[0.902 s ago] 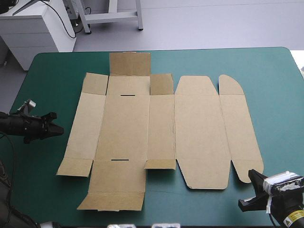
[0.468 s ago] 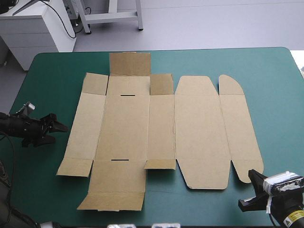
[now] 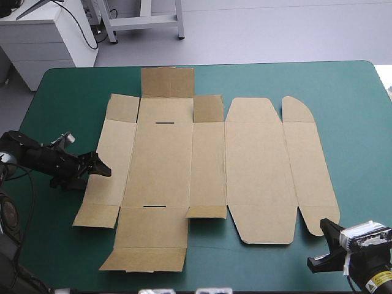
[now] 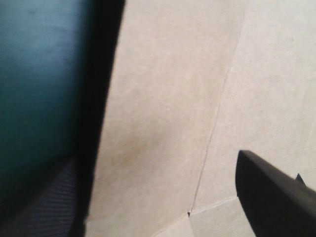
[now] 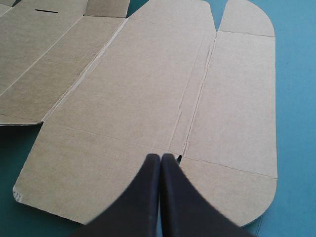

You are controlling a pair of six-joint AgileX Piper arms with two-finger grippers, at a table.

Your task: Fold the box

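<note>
The box (image 3: 245, 171) lies as a flat sheet of brown board, spread unfolded across the middle of the teal-green counter (image 3: 355, 110), its longer run going left to right with no wall raised. The left tool (image 3: 101, 171) is much the nearer to its work. It reaches in low from the counter's left side, pointing right, with its tips at the outer edge of the left side panel (image 3: 113, 147). The wrist view shows its black fingers standing apart and holding nothing, one on the counter side of that edge and one over the board. The panel's crease runs front to back, across the tool's reach, so lifting this wall is probably the step in hand. The right tool (image 3: 327, 229) is pressed shut and empty near the counter's near right corner, just off the box's rounded flap.
</note>
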